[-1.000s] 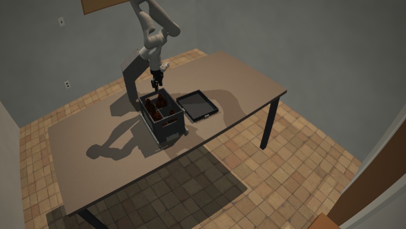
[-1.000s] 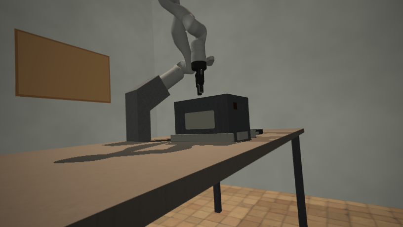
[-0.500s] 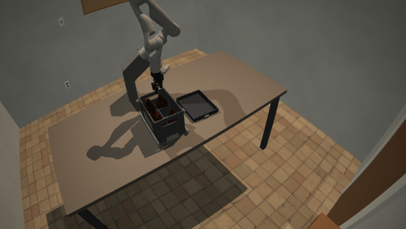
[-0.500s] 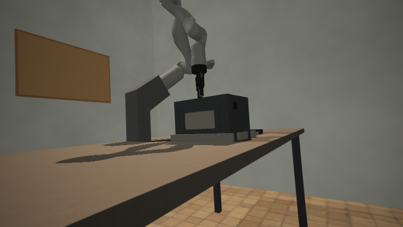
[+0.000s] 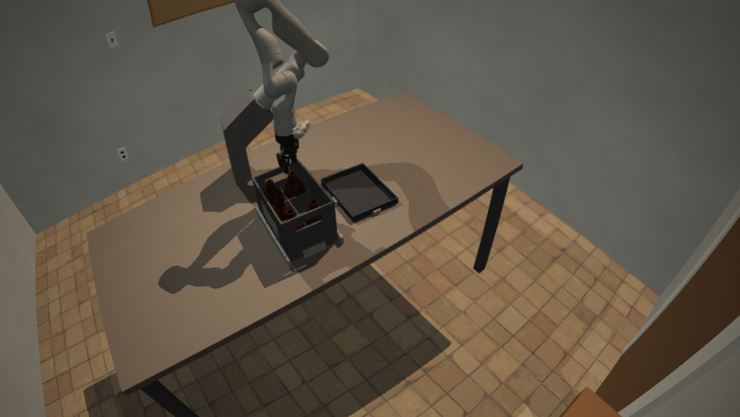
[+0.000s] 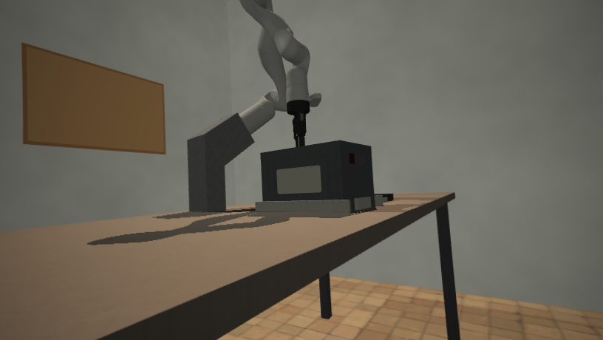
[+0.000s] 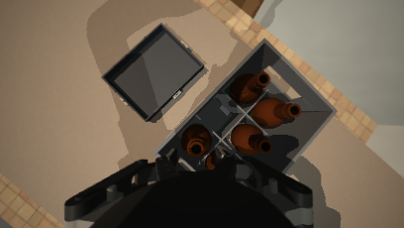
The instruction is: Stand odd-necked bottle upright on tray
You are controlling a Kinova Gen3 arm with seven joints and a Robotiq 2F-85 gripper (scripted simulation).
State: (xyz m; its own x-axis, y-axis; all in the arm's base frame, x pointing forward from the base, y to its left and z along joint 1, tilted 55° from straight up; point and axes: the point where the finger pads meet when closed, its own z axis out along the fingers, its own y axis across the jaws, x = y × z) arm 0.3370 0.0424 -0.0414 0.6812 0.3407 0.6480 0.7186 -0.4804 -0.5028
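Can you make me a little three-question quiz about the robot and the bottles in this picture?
1. True or false: a bottle already stands on the tray.
2. How many bottles are in the crate?
3. Is the hand A) holding a bottle, or B) open above the crate, holding nothing?

Key: 1. False, the tray has no bottle on it. 2. Five. 3. B.
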